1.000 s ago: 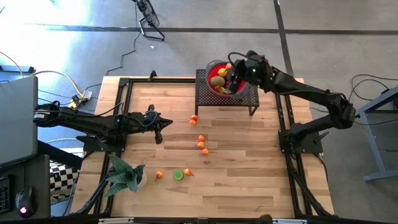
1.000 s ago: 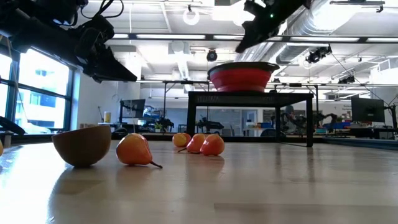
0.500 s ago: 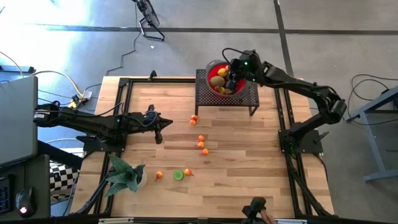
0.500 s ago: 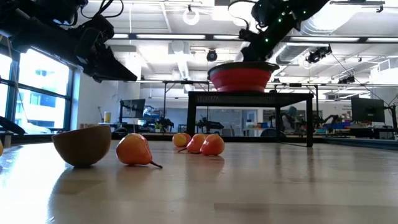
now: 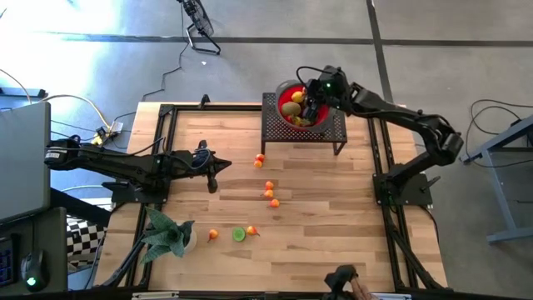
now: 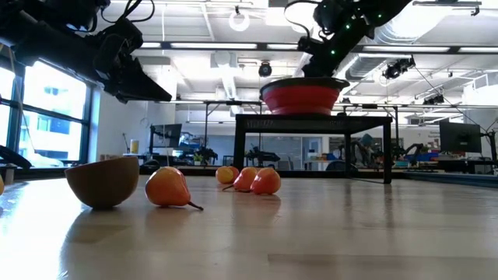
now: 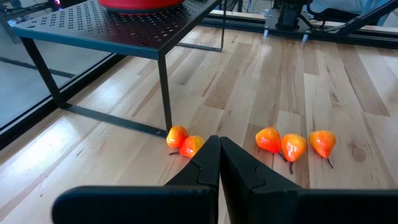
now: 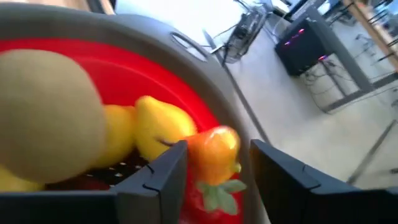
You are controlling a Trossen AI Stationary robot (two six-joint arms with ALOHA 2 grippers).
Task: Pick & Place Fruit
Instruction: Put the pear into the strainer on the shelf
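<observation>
Left gripper [image 5: 213,171] waits at the desk's left side, fingers closed, empty. Loose fruit [image 5: 268,188] mid-desk, more near the front edge. Right gripper [image 5: 311,107] over the red bowl [image 5: 285,97] at the far edge, fingers parted, an orange fruit [image 8: 214,151] between them; grip unclear.

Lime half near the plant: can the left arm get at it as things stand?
Probably yes. The lime half lies on open wood beside the plant, nothing over it, and the left gripper hovers nearby, jaws shut and empty. The right gripper is off over the bowl.
</observation>
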